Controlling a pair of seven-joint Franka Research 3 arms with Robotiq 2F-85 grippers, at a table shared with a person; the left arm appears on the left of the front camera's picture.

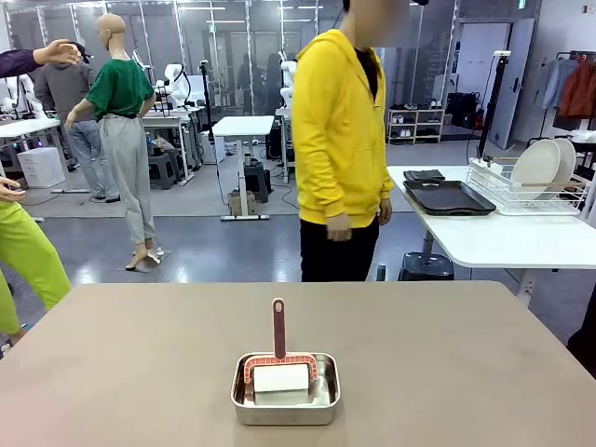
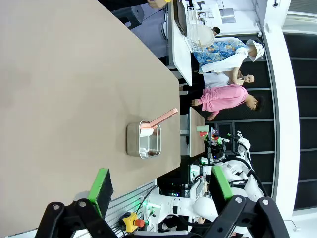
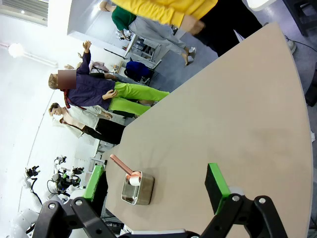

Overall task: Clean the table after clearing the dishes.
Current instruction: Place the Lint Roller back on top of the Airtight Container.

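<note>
Both my left gripper (image 2: 157, 191) and right gripper (image 3: 157, 187) hang open over the table (image 1: 466, 354); the roller cleaner (image 1: 279, 365) stands in the steel pan (image 1: 285, 406) near-centre, looks light and stiff, so I'd pinch its upright handle.

Bright, even overhead light; wide-angle warp.
</note>
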